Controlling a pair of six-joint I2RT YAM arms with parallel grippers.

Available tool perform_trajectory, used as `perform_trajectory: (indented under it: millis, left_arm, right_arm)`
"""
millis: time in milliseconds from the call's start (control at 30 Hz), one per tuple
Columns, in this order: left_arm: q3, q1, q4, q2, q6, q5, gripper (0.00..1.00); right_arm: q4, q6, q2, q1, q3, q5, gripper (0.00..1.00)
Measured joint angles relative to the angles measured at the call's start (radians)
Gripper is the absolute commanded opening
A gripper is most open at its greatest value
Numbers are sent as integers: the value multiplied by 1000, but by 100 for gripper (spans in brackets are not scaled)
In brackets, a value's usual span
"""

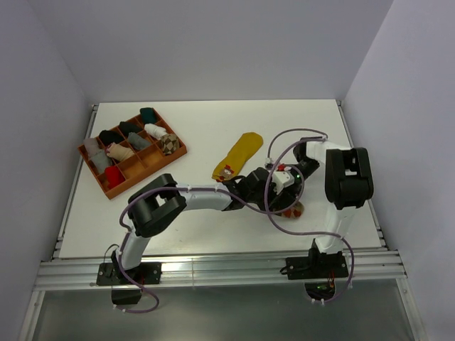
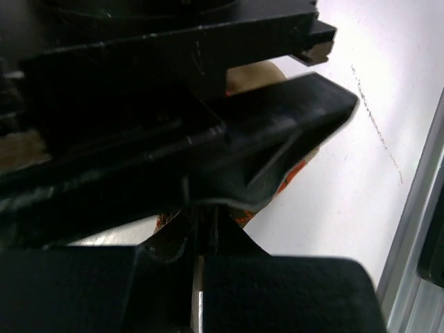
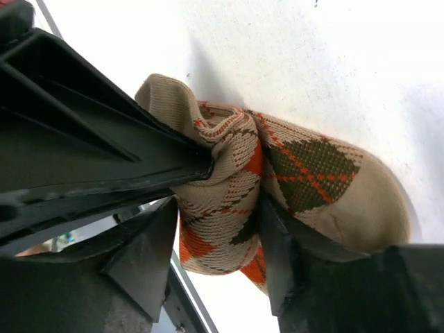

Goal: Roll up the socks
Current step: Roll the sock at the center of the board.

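An orange-brown-cream argyle sock (image 3: 305,166), bundled up, lies on the white table near the front right; only a bit of it (image 1: 294,210) shows in the top view. My right gripper (image 3: 218,215) straddles the bundle. Its fingers (image 3: 156,250) stand a little apart from the knit on one side, so it is open. My left gripper (image 2: 198,208) is shut, and its tip (image 3: 198,163) pokes into the sock's fold. Both grippers meet over the bundle, left gripper (image 1: 261,183) beside right gripper (image 1: 290,202). A mustard yellow sock (image 1: 244,150) lies flat behind them.
A brown compartment tray (image 1: 153,168) sits at the back left and holds several small sock bundles, among them a brown-and-cream argyle one (image 1: 168,142). The table's front edge rail (image 2: 416,229) runs close to the grippers. Cables loop over the right arm (image 1: 345,177).
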Motion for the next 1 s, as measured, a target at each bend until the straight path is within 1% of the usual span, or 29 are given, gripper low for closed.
perform_trajectory:
  millis: [33,133,300,367,467,567,767,867,1000]
  left_arm:
    - [6,0,-8,2,-2,1,0]
    - [19,0,-27,7,-5,3,0]
    - [45,-1,-63,15,-3,14,0]
    - [54,0,-69,16,5,27,0]
    - [69,0,-87,18,13,60,0]
    - [85,0,-118,28,14,100,0]
    - [105,30,-178,31,3,150,0]
    - [114,37,-203,31,0,165,0]
    - [122,39,-221,32,0,169,0]
  right_arm:
    - [13,5,-18,0,-10,0,63]
    - [81,26,-90,-2,-32,7,65]
    - [158,48,-220,-42,-39,-8,67]
    - [179,47,-274,-66,-50,-5,67]
    - [192,35,-311,-107,-79,-4,68]
    - [217,22,-358,-167,-135,-6,67]
    - [315,59,-523,-249,-234,-3,69]
    - [332,63,-543,-287,-230,-31,68]
    - [293,-3,-534,-334,-225,-68,67]
